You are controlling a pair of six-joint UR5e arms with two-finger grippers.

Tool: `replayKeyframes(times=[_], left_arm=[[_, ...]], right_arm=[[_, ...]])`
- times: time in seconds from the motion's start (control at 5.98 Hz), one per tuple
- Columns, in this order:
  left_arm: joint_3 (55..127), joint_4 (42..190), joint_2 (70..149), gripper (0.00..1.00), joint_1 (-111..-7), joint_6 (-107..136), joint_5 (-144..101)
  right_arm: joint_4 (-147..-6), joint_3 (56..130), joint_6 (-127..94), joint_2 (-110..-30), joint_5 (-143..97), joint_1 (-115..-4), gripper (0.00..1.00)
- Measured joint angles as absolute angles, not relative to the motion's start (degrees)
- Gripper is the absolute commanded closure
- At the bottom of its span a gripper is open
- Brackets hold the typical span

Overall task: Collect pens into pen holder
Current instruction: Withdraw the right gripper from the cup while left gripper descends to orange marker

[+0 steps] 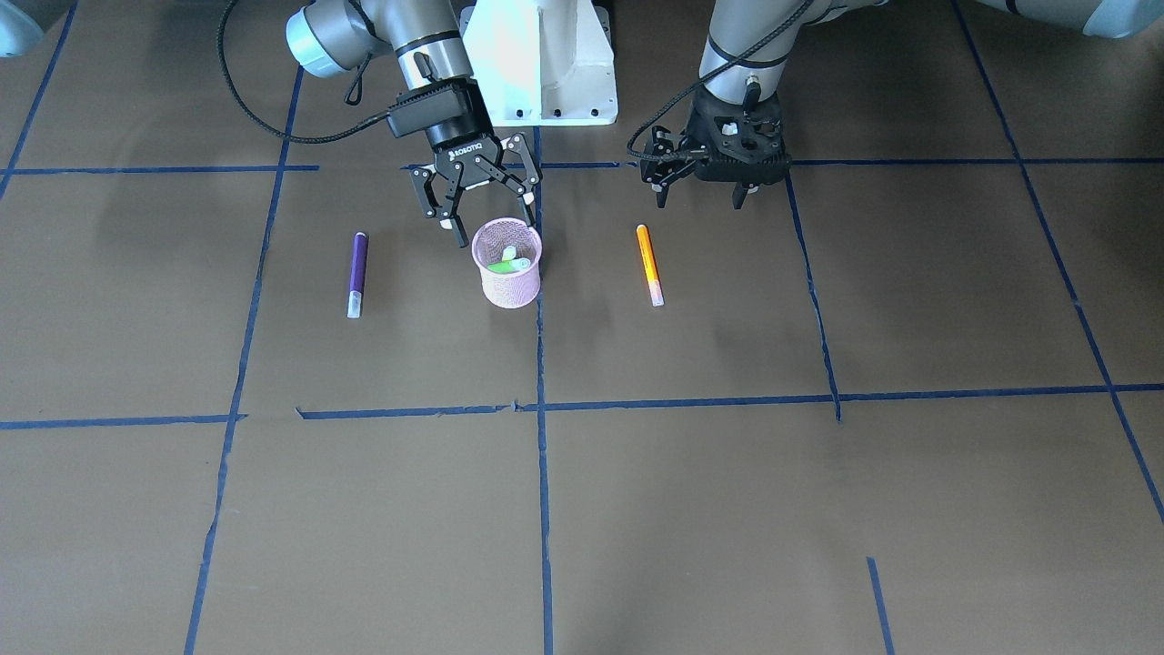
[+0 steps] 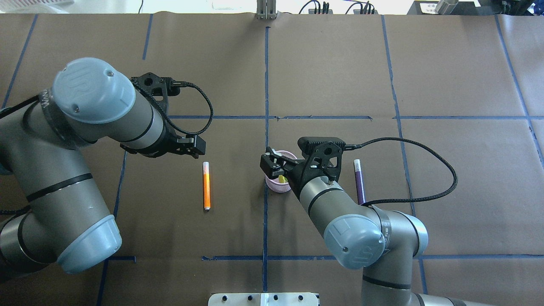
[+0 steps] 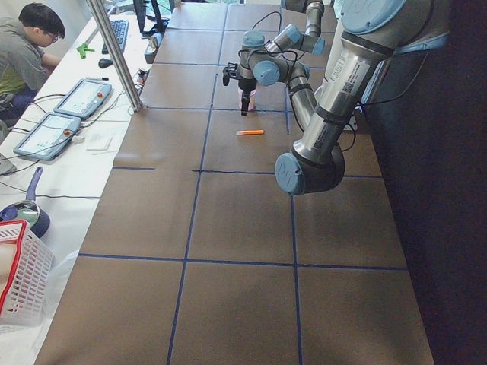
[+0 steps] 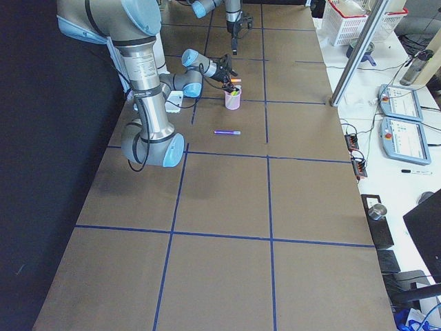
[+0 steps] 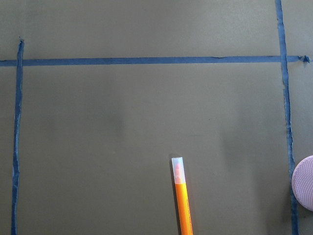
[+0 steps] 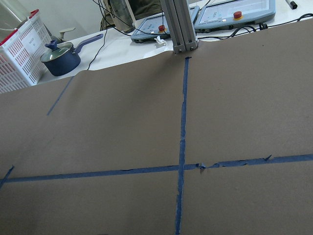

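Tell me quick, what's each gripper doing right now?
Left gripper: jaws open, empty.
Right gripper: jaws open, empty, over the pen holder.

Toward its robot-side edge, the brown bench, gridded with blue tape, carries a pink pen holder between a purple pen and an orange pen.

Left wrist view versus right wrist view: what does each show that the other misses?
Only the left wrist: the orange pen lying flat, plus the pen holder at the right edge. Only the right wrist: a blue pot, white basket, metal post and pendants beyond the table. Both: brown table with blue tape lines.
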State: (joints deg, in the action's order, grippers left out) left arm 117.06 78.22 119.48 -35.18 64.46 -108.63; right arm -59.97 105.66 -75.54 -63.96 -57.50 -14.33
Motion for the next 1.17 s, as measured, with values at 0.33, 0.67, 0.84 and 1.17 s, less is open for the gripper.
replayKeyframes(times=[0.33,0.67,0.84,1.17], left_arm=[[115.7,78.4,119.5,0.00,-34.7,66.1,-108.5],[113.1,79.4,119.7,0.00,-33.9,69.3,-108.0],[110.6,81.6,119.9,0.00,-33.2,70.8,-107.4],[104.3,87.9,120.3,0.11,-32.0,74.4,-106.1]], right_arm=[[-67.6,107.2,-75.6,-63.1,-71.4,-20.7,0.00],[-79.1,110.0,-73.7,-62.7,-90.6,-29.5,0.00],[-83.6,110.4,-71.1,-62.7,-99.0,-33.5,0.00],[-89.6,110.3,-60.8,-63.8,-112.2,-41.8,0.00]])
